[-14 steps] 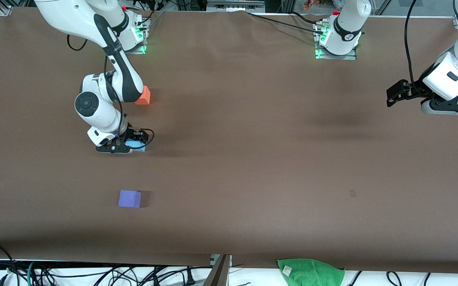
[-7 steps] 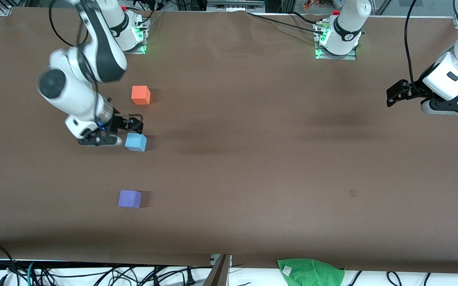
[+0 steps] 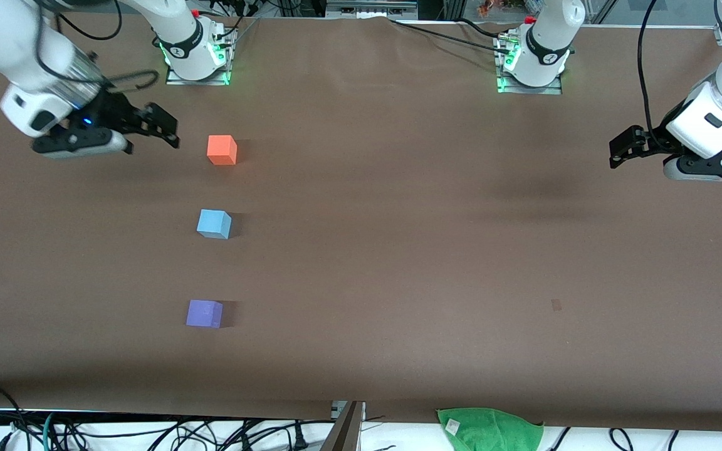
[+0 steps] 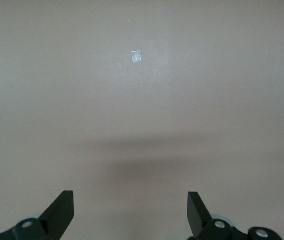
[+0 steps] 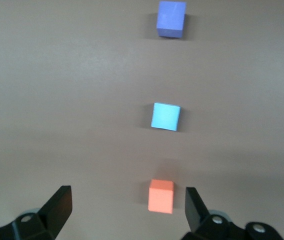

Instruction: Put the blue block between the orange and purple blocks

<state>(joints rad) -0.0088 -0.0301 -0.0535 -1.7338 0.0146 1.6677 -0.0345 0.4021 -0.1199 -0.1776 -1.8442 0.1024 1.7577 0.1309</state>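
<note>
The blue block [image 3: 214,223] sits on the table between the orange block [image 3: 222,150] and the purple block [image 3: 204,313], in one line with them; orange lies farthest from the front camera, purple nearest. All three also show in the right wrist view: blue [image 5: 165,116], orange [image 5: 161,196], purple [image 5: 171,18]. My right gripper [image 3: 163,128] is open and empty, up in the air beside the orange block, toward the right arm's end of the table. My left gripper [image 3: 621,150] is open and empty over bare table at the left arm's end, where it waits.
A green cloth [image 3: 489,429] lies at the table's edge nearest the front camera. A small pale tape mark [image 3: 556,305] is on the table and shows in the left wrist view [image 4: 137,57]. Cables hang along the near edge.
My right gripper has let go of the blue block, risen and pulled back toward its base, past the orange block. The blue block stays where it was set. The left arm has not moved.
</note>
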